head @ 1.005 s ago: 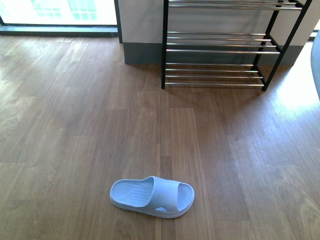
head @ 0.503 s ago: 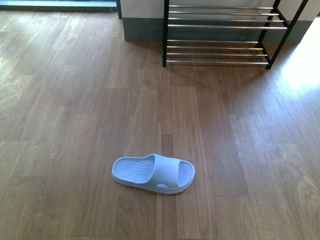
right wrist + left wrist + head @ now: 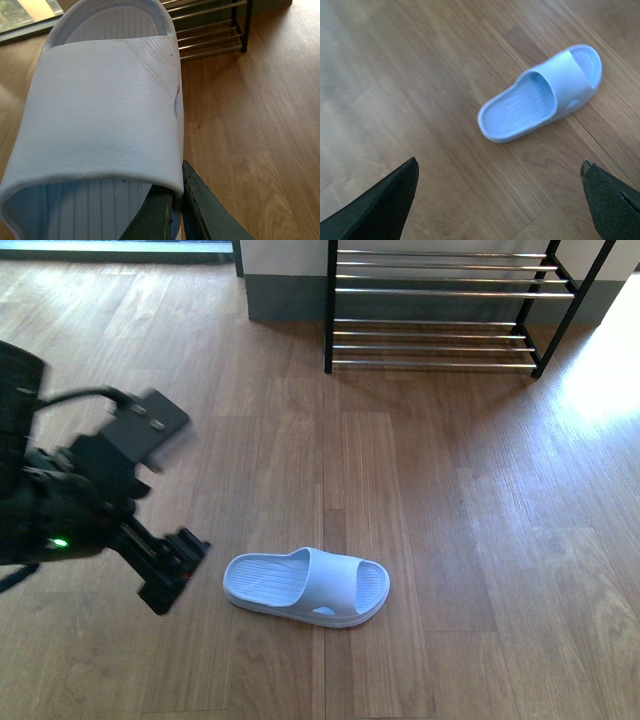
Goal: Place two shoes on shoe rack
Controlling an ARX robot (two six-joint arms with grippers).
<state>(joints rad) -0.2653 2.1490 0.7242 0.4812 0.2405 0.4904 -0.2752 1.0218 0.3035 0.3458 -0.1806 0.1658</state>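
Observation:
The shoes here are light blue slide slippers. One slipper (image 3: 305, 587) lies flat on the wooden floor, toe pointing right. My left gripper (image 3: 172, 575) hangs just left of it, open and holding nothing. From the left wrist, that slipper (image 3: 540, 95) lies ahead of the wide-open left gripper (image 3: 499, 162). My right gripper (image 3: 177, 192) is shut on the side edge of the other light blue slipper (image 3: 105, 110), which fills the right wrist view. The shoe rack (image 3: 440, 300), black frame with silver bars, stands at the far wall. It also shows beyond the held slipper as the shoe rack (image 3: 210, 25).
A grey baseboard and wall corner (image 3: 285, 295) stand left of the rack. A bright sunlit patch (image 3: 600, 380) falls on the floor at the right. Wooden floor (image 3: 430, 490) stretches between the slipper and the rack.
My left arm has come into the front view from the left, beside the lying slipper. The front camera tilted downward earlier. The slipper on the floor has not moved.

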